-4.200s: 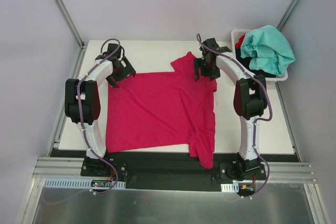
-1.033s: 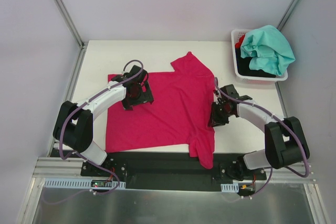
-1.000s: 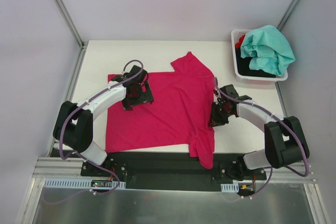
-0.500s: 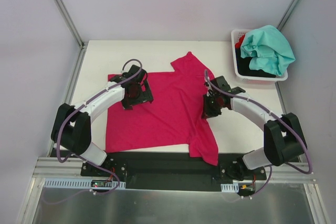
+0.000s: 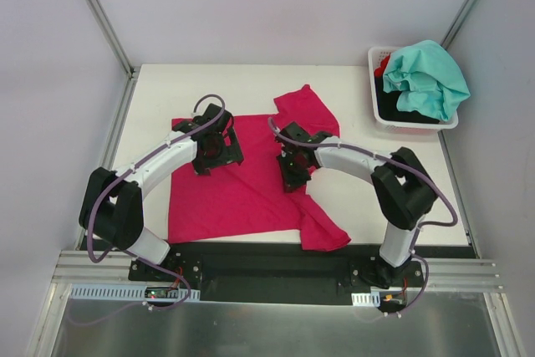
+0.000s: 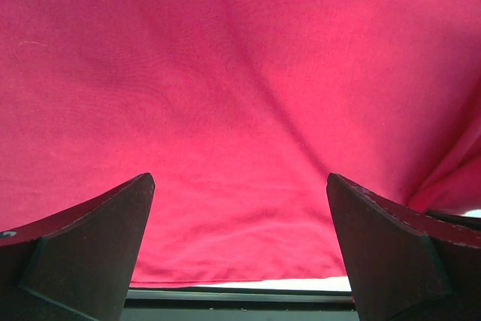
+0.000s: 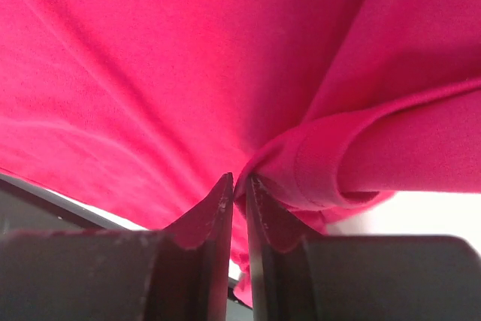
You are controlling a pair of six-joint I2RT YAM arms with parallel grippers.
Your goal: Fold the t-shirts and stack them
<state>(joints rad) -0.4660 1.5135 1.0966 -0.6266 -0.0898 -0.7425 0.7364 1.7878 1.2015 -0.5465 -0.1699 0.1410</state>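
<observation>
The magenta-pink t-shirt lies spread on the white table. My right gripper is shut on a bunched fold of its right edge and holds it over the shirt's middle. The jaws in the right wrist view pinch the cloth between them. My left gripper hovers over the shirt's upper left part, wide open, with only flat pink cloth under its fingers. The shirt's near right corner trails toward the table's front edge.
A white basket stands at the back right corner. It holds a teal-mint t-shirt draped on top, with black and red cloth beneath. A black rail runs along the table's near edge.
My right gripper has closed on the shirt's right edge and carried it leftward over the body, baring the table on the right. The left arm has risen a little and moved inward over the shirt.
</observation>
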